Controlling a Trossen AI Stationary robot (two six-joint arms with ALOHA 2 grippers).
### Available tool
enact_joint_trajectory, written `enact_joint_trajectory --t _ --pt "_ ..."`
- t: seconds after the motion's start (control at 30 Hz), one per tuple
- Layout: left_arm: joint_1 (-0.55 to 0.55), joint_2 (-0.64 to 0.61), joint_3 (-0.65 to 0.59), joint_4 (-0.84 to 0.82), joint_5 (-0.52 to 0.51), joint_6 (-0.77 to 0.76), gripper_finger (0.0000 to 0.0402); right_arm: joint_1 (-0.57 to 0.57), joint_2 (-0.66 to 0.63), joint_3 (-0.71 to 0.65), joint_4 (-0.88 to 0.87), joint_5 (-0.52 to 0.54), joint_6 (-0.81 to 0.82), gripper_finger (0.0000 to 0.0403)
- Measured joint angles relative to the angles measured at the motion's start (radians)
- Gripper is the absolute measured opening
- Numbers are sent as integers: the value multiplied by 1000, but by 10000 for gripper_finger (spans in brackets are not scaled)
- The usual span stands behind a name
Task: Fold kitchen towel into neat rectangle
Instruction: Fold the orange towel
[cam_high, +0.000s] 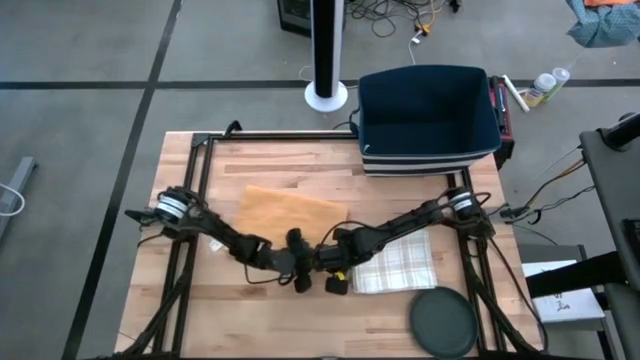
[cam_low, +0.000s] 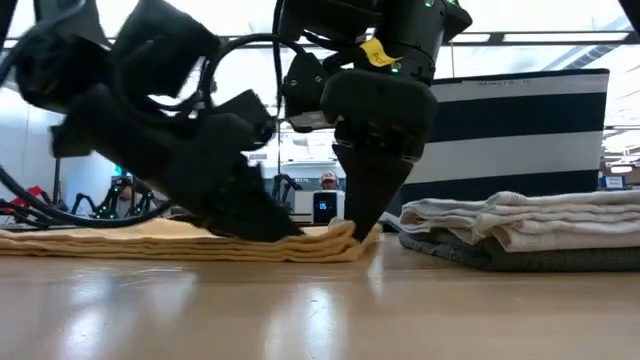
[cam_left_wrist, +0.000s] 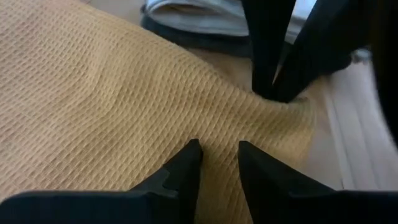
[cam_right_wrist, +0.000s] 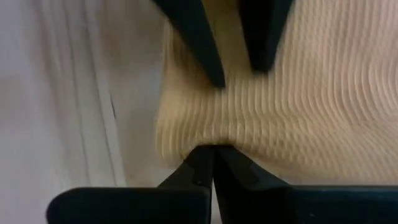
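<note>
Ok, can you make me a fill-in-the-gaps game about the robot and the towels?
1. The towel under both grippers is ____ in colour.
2. The right gripper has its fingers ____ on the yellow towel.
3. The checked towel lies on the robot's ____ side.
4. The blue bin has ____ stripes.

Missing words: yellow; shut; right; white

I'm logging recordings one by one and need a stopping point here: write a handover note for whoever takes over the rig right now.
Right gripper: shut, pinching the edge of the mustard-yellow waffle-weave kitchen towel at its near corner.
Left gripper: fingers slightly apart, tips on the same towel just beside the right gripper; no clear grip.
Towel: lies on the wooden table in flat layers, partly folded.
Beside it: white checked cloth, folded, on the right; dark round lid near the front; navy fabric bin at the back.
Done: at least one fold appears made.
Left: finish folding, square the edges, release.
</note>
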Motion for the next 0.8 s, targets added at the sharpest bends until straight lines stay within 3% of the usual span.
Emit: enact_joint_trajectory --t 0.23,0.63,0.8 --pt "28 5 43 -41 22 37 103 11 0 -2 -18 1 22 0" --pt "26 -229 -74 -145 20 44 103 46 -20 2 -35 0 44 0" --pt "26 -233 -93 -116 20 53 103 45 -21 2 -36 36 49 0"
